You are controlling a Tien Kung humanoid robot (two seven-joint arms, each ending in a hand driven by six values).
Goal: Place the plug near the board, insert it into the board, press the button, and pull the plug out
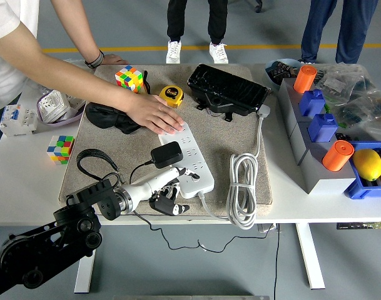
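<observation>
White board (189,157) lying diagonally on the beige mat (115,156), far end pinned by a person's hand (154,113); black plug (167,154) seated on its left edge, apparently inserted, so button press looks next. Best to keep that far end held, come straight down on the button near the board's near end with one fingertip, clear of the plug cable. Left hand (167,192) at the board's near left edge, fingers loosely curled, grasping nothing, about touching the board.

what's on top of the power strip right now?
On the white power strip: a person's hand pressing its far end, and the black plug sitting on its left side. The left hand is at its near end. Whether the prongs are seated is hidden under the plug.
</observation>
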